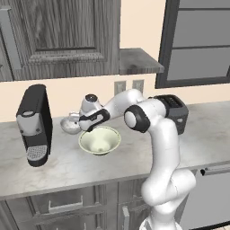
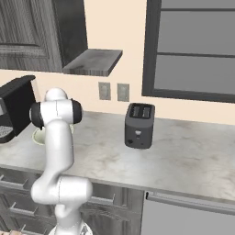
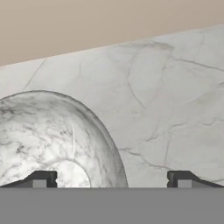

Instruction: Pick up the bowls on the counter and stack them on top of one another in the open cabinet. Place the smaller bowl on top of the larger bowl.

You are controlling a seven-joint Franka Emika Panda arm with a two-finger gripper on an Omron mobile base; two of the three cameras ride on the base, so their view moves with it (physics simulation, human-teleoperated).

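Nearest us along the counter (image 1: 54, 173), a black coffee machine (image 1: 35, 123) stands at the left and a dark toaster (image 2: 139, 125) at the right, beside the arm's elbow. Between them the larger bowl (image 1: 99, 140) sits upright, mouth up, well clear of both. Just behind it and to its left, the smaller bowl (image 1: 70, 126) also rests mouth up on the counter; being round, neither has a long axis. We see the arm folded over and reaching left, the gripper (image 1: 75, 118) pointing down right above the small bowl. In the hand view the jaws stand wide apart, holding nothing, one fingertip (image 3: 41, 179) over the marbled bowl's inside, the other over bare counter. Farther back, above the wall sockets (image 2: 113, 91), hangs the open cabinet (image 1: 137, 61).
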